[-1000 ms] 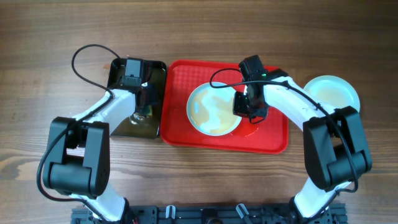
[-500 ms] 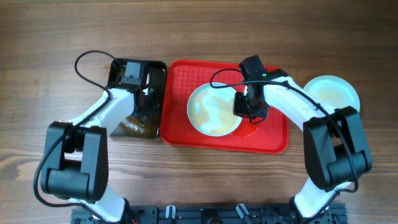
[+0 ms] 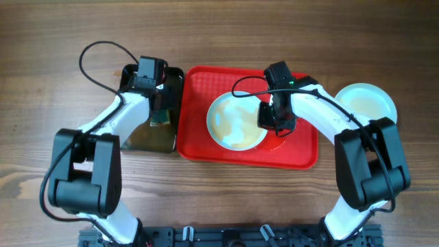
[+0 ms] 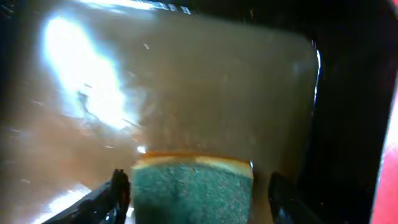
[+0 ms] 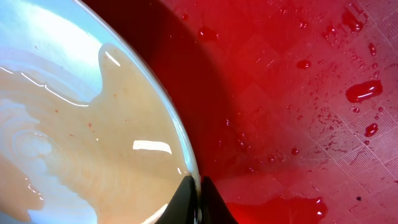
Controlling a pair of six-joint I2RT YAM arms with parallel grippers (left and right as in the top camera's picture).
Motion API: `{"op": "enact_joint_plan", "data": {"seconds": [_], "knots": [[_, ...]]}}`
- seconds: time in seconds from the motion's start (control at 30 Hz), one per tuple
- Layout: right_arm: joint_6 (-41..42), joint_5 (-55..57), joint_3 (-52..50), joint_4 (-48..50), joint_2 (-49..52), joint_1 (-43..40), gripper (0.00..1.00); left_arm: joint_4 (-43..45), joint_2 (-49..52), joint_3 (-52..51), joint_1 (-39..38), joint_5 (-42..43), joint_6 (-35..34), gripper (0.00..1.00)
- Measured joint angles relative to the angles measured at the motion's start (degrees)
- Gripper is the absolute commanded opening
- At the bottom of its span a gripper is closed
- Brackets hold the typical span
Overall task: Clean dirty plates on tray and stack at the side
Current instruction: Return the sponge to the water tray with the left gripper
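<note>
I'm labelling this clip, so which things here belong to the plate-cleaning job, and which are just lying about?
Job: plate on the tray, gripped at its rim by the right gripper; red tray; side plate; sponge between the left gripper's open fingers; black pan of brownish water.
Lying about: only the wooden table; no loose item shows.

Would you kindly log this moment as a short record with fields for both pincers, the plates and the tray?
left pincer: open around sponge, above pan of brown water
right pincer: shut on rim of plate
plate: on tray, pooled with brownish liquid
second plate: on table, right of tray
tray: wet with droplets
</note>
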Motion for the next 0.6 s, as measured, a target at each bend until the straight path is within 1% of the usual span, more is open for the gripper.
{"op": "enact_joint_plan", "data": {"seconds": [0.03, 0.07, 0.1, 0.13, 0.17, 0.33, 0.37, 0.4, 0.43, 0.47, 0.5, 0.53, 0.6], "knots": [[0.00, 0.00, 0.02, 0.00, 0.00, 0.00, 0.04, -0.52, 0.50, 0.00, 0.00, 0.94, -0.02, 0.59], [0.00, 0.00, 0.02, 0.00, 0.00, 0.00, 0.04, -1.05, 0.94, 0.00, 0.00, 1.77, -0.04, 0.54], [0.00, 0.00, 0.02, 0.00, 0.00, 0.00, 0.04, -1.09, 1.11, 0.00, 0.00, 2.19, -0.22, 0.47], [0.00, 0.00, 0.02, 0.02, 0.00, 0.00, 0.04, -1.22, 1.16, 0.00, 0.00, 2.64, -0.04, 0.37], [0.00, 0.00, 0.02, 0.02, 0.00, 0.00, 0.04, -1.46, 1.16, 0.00, 0.00, 3.17, -0.20, 0.04], [0.00, 0.00, 0.02, 0.02, 0.00, 0.00, 0.04, -2.34, 1.14, 0.17, 0.00, 3.80, 0.28, 0.04], [0.00, 0.00, 0.02, 0.02, 0.00, 0.00, 0.04, -2.34, 1.14, 0.17, 0.00, 3.80, 0.48, 0.56], [0.00, 0.00, 0.02, 0.02, 0.00, 0.00, 0.05, -2.49, 0.98, 0.17, 0.00, 3.80, 0.66, 0.69], [0.00, 0.00, 0.02, 0.02, 0.00, 0.00, 0.06, -2.60, 0.94, 0.17, 0.00, 3.80, 0.66, 0.73], [-0.02, 0.00, 0.02, 0.02, 0.00, 0.00, 0.17, -3.96, 0.26, 0.17, 0.00, 3.98, 1.01, 0.75], [0.09, 0.15, 0.00, -0.02, 0.00, 0.00, 0.22, -7.52, -1.22, 0.15, 0.00, 4.22, 1.09, 0.75], [-0.39, 0.59, -0.07, -0.07, 0.00, 0.00, 0.24, -9.64, -2.38, 0.26, 0.00, 4.39, 1.01, 0.78], [-0.63, 1.07, -0.22, 0.28, 0.00, -0.04, 0.24, -15.08, -4.31, 0.39, 0.00, 5.07, 0.74, 0.81]]}}
